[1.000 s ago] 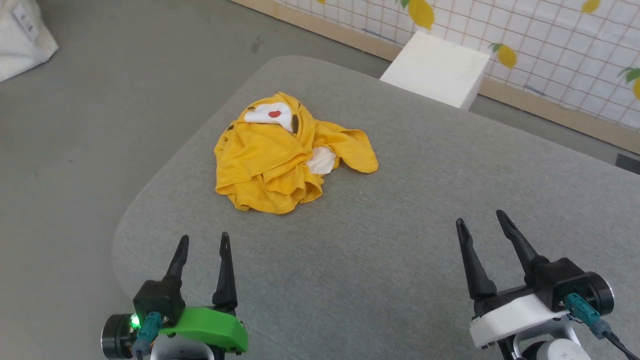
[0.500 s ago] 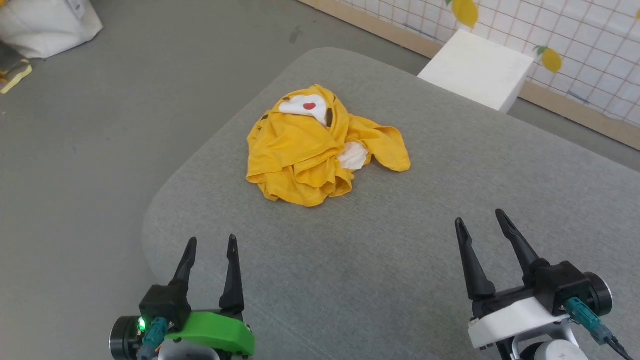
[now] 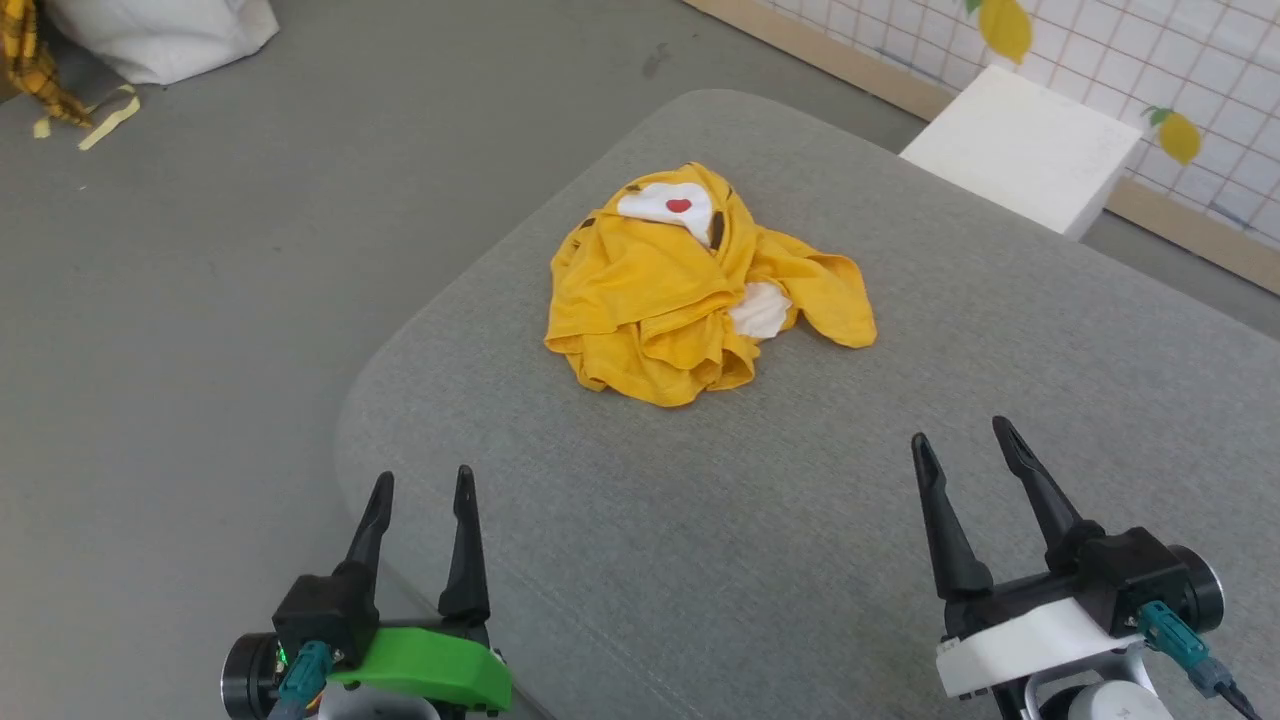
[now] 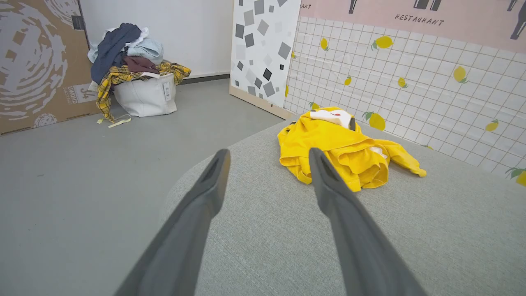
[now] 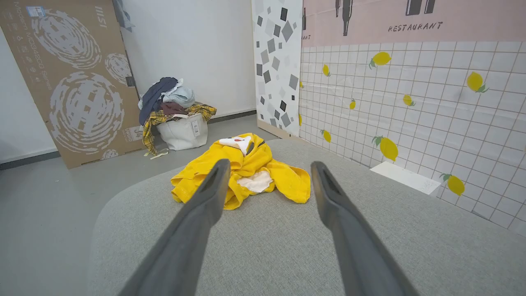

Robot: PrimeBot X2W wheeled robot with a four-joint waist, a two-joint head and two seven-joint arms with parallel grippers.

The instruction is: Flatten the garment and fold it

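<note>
Head view: a crumpled yellow garment (image 3: 700, 290) lies on a grey padded surface (image 3: 800, 540).
I see it heaped toward the far left corner, well apart from my left gripper (image 3: 423, 475) and right gripper (image 3: 959, 431). Both grippers have their fingers spread wide and hold nothing.

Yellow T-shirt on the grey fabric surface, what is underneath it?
The yellow T-shirt lies crumpled straight on the grey fabric surface. A white patch peeks from its folds; whatever else the heap covers cannot be seen.
</note>
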